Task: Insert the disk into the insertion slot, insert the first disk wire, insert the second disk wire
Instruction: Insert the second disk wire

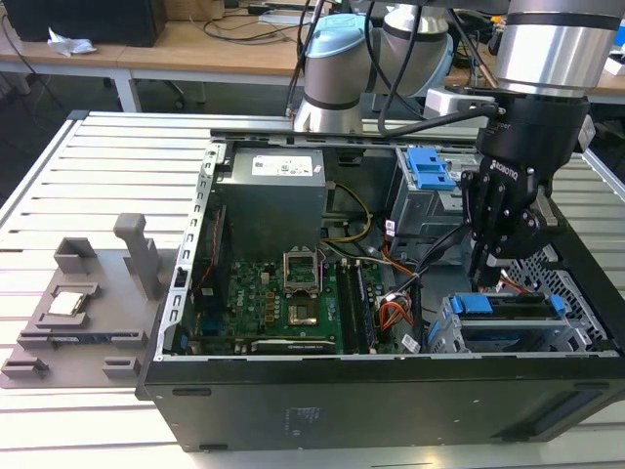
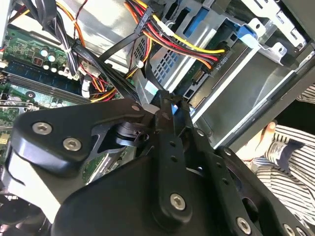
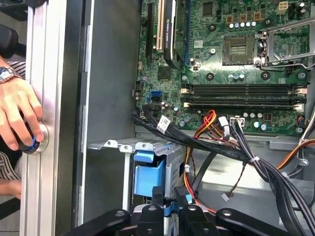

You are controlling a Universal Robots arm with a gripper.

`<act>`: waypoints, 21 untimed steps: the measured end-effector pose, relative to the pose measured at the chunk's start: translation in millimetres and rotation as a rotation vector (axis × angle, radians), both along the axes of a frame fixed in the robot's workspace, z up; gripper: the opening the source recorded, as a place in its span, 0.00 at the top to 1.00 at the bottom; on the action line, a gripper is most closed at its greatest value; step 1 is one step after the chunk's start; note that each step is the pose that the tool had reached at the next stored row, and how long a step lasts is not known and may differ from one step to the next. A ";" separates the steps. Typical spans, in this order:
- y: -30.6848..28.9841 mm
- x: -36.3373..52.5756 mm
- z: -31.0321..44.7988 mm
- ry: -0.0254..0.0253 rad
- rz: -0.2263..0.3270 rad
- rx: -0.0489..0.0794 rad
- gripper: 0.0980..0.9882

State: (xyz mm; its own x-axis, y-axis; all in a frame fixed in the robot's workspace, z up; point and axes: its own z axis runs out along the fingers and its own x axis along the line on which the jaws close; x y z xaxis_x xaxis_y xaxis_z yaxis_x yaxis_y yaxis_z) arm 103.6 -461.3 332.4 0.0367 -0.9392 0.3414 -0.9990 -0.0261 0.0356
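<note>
The disk (image 1: 508,311), held in its blue caddy, lies inside the insertion slot (image 1: 444,332), a perforated silver cage at the case's front corner on the exterior view's right. My gripper (image 1: 485,264) hangs just behind the cage among the cables. In both wrist views its fingers are shut on a thin black wire with a small blue end (image 2: 169,104) (image 3: 168,208). The caddy's blue tab (image 3: 147,172) sits close beside that tip. A red, yellow and black wire bundle (image 2: 187,46) ends in a black plug (image 2: 219,61) at the disk's rear edge.
The motherboard (image 1: 283,293) and power supply (image 1: 273,195) fill the case's left half. A grey bay with a blue latch (image 1: 430,171) stands behind my gripper. A person's hand (image 3: 17,115) presses a round button on the table rail. A grey fixture (image 1: 78,303) lies outside the case.
</note>
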 end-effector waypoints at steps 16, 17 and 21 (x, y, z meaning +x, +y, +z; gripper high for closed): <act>-7.0 0.0 13.5 0.0000 0.000 0.046 0.88; -6.9 0.0 13.6 0.0001 0.000 0.046 0.88; -6.4 0.0 13.6 0.0001 0.000 0.046 0.87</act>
